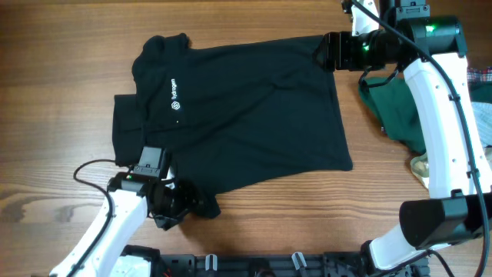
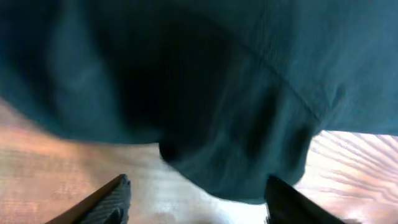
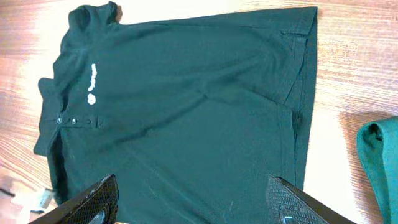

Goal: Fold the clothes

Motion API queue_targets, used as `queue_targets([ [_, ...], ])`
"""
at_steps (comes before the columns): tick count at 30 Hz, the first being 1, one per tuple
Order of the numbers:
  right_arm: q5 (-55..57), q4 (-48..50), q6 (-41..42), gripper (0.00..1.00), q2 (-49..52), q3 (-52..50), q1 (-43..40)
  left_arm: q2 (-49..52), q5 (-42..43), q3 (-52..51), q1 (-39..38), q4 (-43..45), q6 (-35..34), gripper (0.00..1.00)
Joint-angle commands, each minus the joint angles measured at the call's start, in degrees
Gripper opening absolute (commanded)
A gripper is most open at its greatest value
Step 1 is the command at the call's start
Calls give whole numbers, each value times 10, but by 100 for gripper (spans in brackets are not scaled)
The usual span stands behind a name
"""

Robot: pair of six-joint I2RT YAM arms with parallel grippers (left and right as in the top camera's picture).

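The black polo shirt (image 1: pixel 246 108) lies flat on the wooden table, collar to the left, white logo (image 1: pixel 174 94) on the chest. It fills the right wrist view (image 3: pixel 186 106). Its near sleeve is bunched into a lump (image 1: pixel 201 204) at the front left. My left gripper (image 1: pixel 178 206) is open and low at that lump; in the left wrist view the fabric (image 2: pixel 236 137) hangs just ahead of the spread fingers (image 2: pixel 199 202). My right gripper (image 1: pixel 321 51) is open and empty (image 3: pixel 193 202), held above the shirt's far right hem corner.
A dark green garment (image 1: pixel 396 108) lies crumpled at the right, beside the shirt's hem; its edge shows in the right wrist view (image 3: pixel 379 162). A pale checked cloth (image 1: pixel 483 77) is at the far right edge. A black rail (image 1: pixel 254 265) runs along the front edge.
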Motion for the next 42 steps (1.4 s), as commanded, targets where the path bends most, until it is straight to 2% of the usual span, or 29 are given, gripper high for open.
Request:
queue_targets([
  [1, -8, -3, -9, 77, -5, -4, 1, 40, 9, -4, 1, 25, 26, 49],
  [2, -8, -3, -12, 77, -5, -4, 1, 55, 9, -4, 1, 29, 16, 36],
  [5, -4, -6, -14, 77, -5, -4, 1, 67, 9, -4, 1, 42, 1, 7],
  [6, -4, -7, -15, 76, -5, -4, 1, 66, 9, -4, 1, 45, -10, 4],
  [10, -2, -9, -18, 77, -5, -4, 1, 64, 75, 26, 1, 5, -12, 4],
  [16, 4, -7, -18, 77, -5, -4, 1, 28, 68, 151, 1, -100, 23, 4],
  [20, 4, -5, -18, 77, -5, -4, 1, 19, 13, 211, 1, -128, 48, 4],
  [27, 4, -2, -18, 77, -5, -4, 1, 83, -141, 211, 1, -39, 55, 4],
  [33, 4, -5, -18, 76, -5, -4, 1, 171, -126, 211, 1, 44, 64, 4],
  [42, 4, -5, -18, 77, -5, -4, 1, 176, -121, 236, 4, 208, 71, 4],
])
